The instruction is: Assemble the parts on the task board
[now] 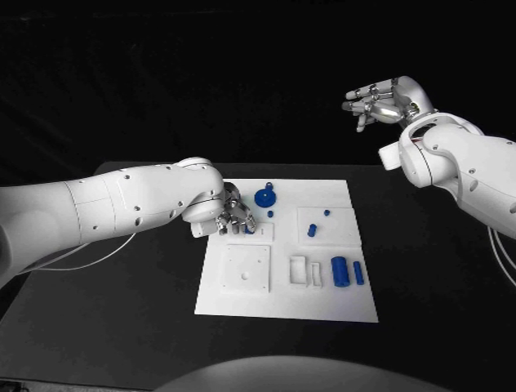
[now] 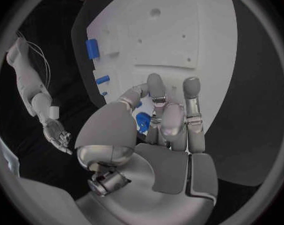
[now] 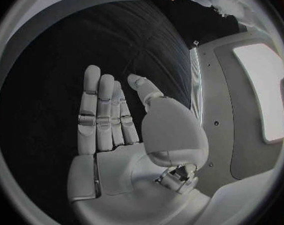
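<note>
left robot hand: my left robot hand [image 1: 231, 219] is held above the task board [image 1: 329, 302], near its far-left corner, fingers curling in around a small blue part [image 2: 142, 121]. Looks like I'm pinching it, but the fingers are covering most of it, so I'm not swearing to how solid the grip is.

where the part is going: honestly can't tell which socket it's meant for. The hand is hovering right over the little raised plate at that corner, so my guess is it's going straight down there.

right robot hand: my right robot hand [image 1: 377, 103] is hanging up in the air, well off past the board's far-right side, fingers apart and holding nothing.

who's nearer: left one, easily.

rest of the board: a round blue knob [image 1: 265, 197] is sitting just beside my left fingers, and two blue cylinders [image 1: 348, 271] are lying side by side toward the near-right, long axes running away from me.

desk: black desk [image 1: 117, 327] is under all of it.
</note>
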`<state>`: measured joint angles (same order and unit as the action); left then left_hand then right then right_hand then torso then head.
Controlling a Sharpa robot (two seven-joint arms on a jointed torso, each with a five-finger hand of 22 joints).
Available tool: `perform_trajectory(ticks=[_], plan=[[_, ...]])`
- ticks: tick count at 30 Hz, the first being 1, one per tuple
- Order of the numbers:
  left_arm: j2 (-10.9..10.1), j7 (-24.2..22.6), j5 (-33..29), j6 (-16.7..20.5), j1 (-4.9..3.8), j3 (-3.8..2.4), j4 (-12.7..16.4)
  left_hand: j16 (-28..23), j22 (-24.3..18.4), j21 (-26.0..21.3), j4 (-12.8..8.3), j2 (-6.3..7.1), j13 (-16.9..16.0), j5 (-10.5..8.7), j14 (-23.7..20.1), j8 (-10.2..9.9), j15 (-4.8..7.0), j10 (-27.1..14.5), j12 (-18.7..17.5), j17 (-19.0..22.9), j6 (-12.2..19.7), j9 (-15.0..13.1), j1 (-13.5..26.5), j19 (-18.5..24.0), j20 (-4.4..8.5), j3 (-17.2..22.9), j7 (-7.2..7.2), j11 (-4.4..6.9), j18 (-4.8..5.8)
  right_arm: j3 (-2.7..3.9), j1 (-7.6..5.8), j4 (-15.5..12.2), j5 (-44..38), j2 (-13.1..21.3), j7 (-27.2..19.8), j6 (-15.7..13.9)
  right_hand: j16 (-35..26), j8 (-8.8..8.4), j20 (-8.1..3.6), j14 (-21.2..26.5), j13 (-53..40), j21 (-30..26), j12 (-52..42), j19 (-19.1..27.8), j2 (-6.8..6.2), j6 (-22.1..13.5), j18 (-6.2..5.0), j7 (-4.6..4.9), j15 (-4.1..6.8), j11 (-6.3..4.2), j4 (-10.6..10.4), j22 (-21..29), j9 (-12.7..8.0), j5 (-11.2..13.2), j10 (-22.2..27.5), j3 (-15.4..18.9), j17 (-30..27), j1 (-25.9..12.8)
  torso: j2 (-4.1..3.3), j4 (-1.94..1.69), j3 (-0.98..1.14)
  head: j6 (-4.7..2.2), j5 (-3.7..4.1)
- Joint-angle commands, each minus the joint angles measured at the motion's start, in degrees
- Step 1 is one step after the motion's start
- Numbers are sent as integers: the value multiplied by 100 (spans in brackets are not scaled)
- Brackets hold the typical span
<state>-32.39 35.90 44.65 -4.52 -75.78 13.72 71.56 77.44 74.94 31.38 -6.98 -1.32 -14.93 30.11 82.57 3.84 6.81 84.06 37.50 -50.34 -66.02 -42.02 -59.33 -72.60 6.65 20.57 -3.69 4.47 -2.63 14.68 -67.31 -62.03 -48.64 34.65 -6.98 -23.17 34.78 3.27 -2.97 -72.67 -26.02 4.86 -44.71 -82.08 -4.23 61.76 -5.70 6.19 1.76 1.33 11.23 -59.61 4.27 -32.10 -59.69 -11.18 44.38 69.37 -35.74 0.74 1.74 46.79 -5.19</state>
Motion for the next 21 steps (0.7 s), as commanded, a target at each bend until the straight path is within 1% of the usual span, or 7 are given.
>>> perform_trajectory(ticks=[1, 2, 4, 6, 13, 21], plan=[[30, -36, -20, -128, 19, 6, 25, 22, 79, -21, 50, -154, 13, -79, 24, 17, -4, 279, 37, -8, -1258, -2117, -80, -30, -11, -20, 670, 49, -21, 3, -1, -3, -98, -18, 4, 97, -7, 33, -2, 43, 5, -13, 30, 37, -4, 13, -34, 29, 4, -5, -1, -11, -2, -39, 45, -43, -9, -49, -2, -5, 3, 1, 1], [30, -39, -20, -120, 19, 6, 24, 23, 77, -27, 67, -165, 40, -90, 21, 15, -6, 278, 54, -8, -1260, -2157, -101, -28, -18, -41, 671, 49, -27, 3, -1, -2, -101, -19, 5, 99, -7, 33, -2, 44, 6, -14, 29, 38, -5, 12, -35, 30, 4, -4, 3, -16, -2, -53, 44, -47, -9, -50, -2, -4, 1, -1, 1], [31, -45, -17, -96, 19, 6, 20, 23, 78, -26, 80, -171, 49, -112, 21, 16, -5, 278, 54, -7, -1269, -2167, -97, -32, -18, -46, 673, 50, -28, 3, 0, 2, -105, -23, 5, 101, -8, 34, -2, 46, 8, -15, 32, 39, -8, 15, -36, 31, 4, -4, 14, -23, -1, -67, 45, -56, -9, -46, -3, -3, 2, -2, -2], [34, -52, -7, -74, 19, 6, 13, 21, 78, -26, 89, -180, 53, -127, 20, 16, -4, 278, 56, -2, -1271, -2173, -96, -33, -18, -47, 674, 51, -29, 3, 1, 6, -107, -28, 6, 104, -7, 34, -3, 46, 11, -15, 35, 39, -8, 15, -36, 30, 5, -5, 20, -30, -1, -81, 45, -67, -9, -48, -4, -1, -2, -9, 1], [47, -69, 32, -37, 18, 5, -20, 22, 80, -25, 96, -193, 78, -125, 20, 14, -1, 278, 67, 2, -1259, -2221, -116, -39, -21, -36, 674, 51, -36, 3, 9, 19, -111, -42, 6, 115, -6, 34, -3, 48, 19, -15, 39, 44, -9, 17, -38, 33, 5, -4, 39, -60, -1, -106, 41, -96, -10, -62, -7, 3, 0, -6, 1], [88, -52, 47, -176, 12, 3, -94, 31, 85, -18, 52, -176, 105, -62, 22, 11, -2, 278, 80, -9, -1256, -2260, -139, -38, -28, -3, 672, 52, -46, 2, 18, 34, -120, -49, 13, 131, -7, 34, -3, 49, 21, -17, 40, 46, -11, 17, -39, 32, 5, -4, 47, -69, -1, -116, 42, -104, -11, -63, -3, 0, 0, 3, 15]])
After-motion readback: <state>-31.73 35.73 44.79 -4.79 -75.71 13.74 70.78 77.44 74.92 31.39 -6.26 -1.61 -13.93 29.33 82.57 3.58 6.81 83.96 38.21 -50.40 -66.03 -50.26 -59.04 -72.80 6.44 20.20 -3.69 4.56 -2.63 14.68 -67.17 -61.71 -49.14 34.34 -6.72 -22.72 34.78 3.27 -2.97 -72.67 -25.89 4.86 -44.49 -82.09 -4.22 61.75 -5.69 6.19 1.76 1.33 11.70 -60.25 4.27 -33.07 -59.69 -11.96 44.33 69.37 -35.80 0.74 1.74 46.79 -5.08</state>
